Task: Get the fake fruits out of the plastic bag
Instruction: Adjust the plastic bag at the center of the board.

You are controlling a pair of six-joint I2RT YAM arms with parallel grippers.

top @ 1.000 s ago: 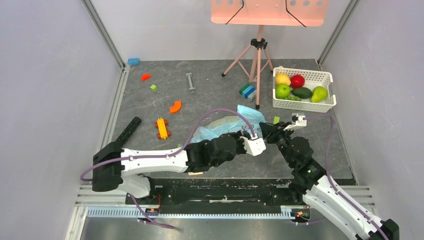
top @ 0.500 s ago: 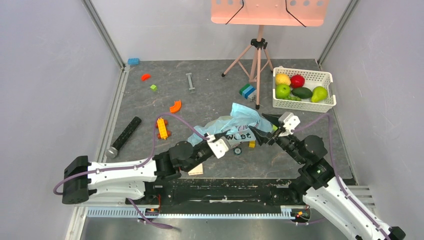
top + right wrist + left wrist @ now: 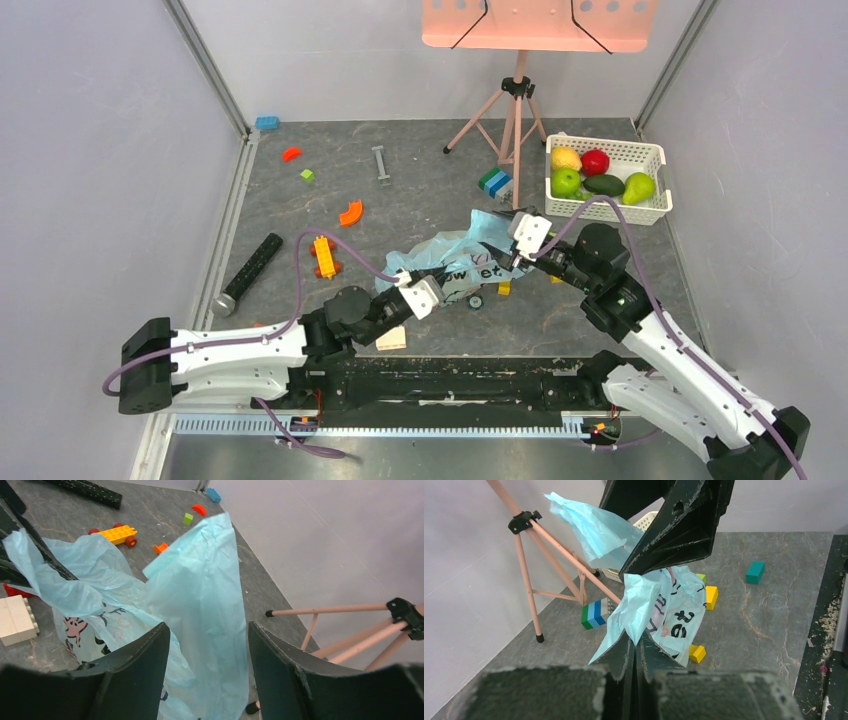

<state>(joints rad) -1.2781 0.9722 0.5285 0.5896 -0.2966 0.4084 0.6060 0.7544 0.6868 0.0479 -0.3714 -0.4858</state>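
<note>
Presently the left gripper (image 3: 635, 642) is clamped on a low fold of the bag (image 3: 462, 250), fingers (image 3: 621, 655) pressed flat together on the blue film. The right gripper (image 3: 207, 626) has its jaws apart; an upright fold of bag stands between them, not pinched. The bag is spread between the two grippers near the middle of the table (image 3: 420, 190), dark lettering showing on its near side. Its contents cannot be made out. The basket (image 3: 655, 152) sits far right, well apart from the bag
</note>
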